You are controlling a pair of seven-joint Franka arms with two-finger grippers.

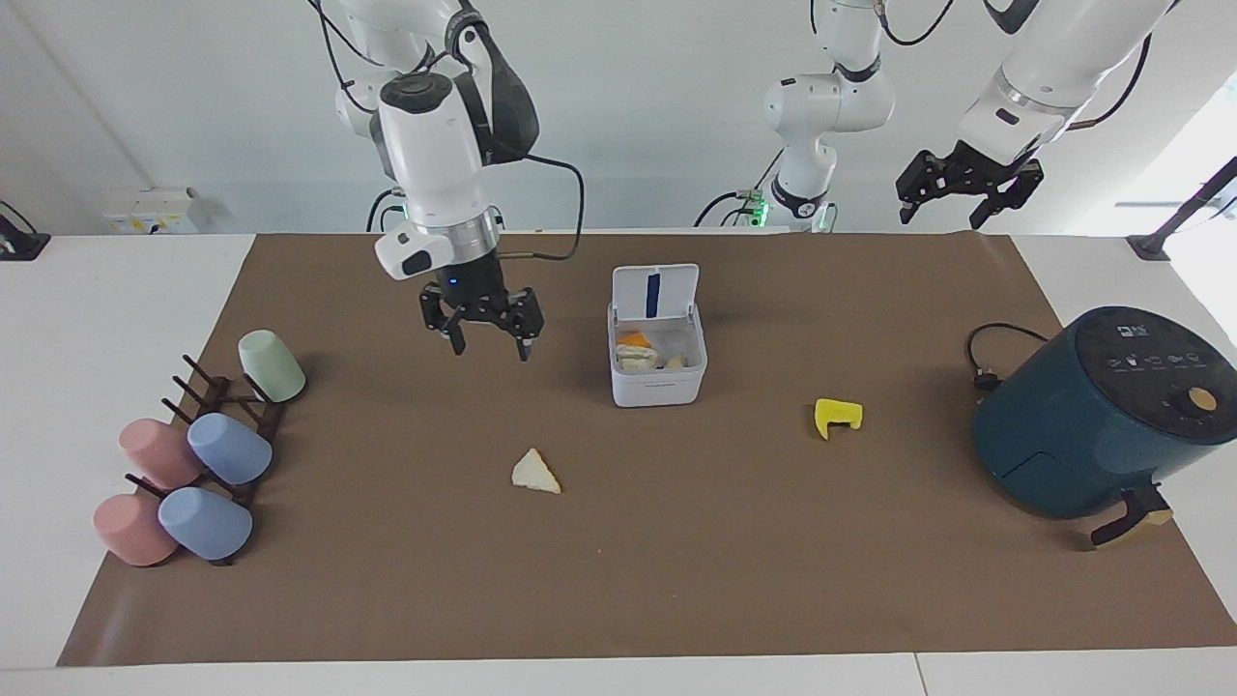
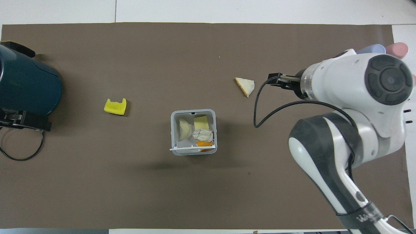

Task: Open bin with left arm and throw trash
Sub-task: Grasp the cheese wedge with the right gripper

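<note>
Your right gripper hangs with its fingers spread and nothing between them, over bare mat between the bin and the cup rack; in the facing view it sits at about nine o'clock from the bin. In the overhead view its dark tip shows, just beside the cream wedge, at three o'clock from it. That wedge lies on the mat at about seven o'clock from the bin in the facing view, farther from the robots than the bin. The bin stands mid-table with its lid up, and the off-white wrinkled piece rests inside among other scraps. The yellow notched chunk lies at four o'clock from the bin, toward the air fryer. Your left gripper waits raised and unclenched, holding nothing, near the air fryer.
</note>
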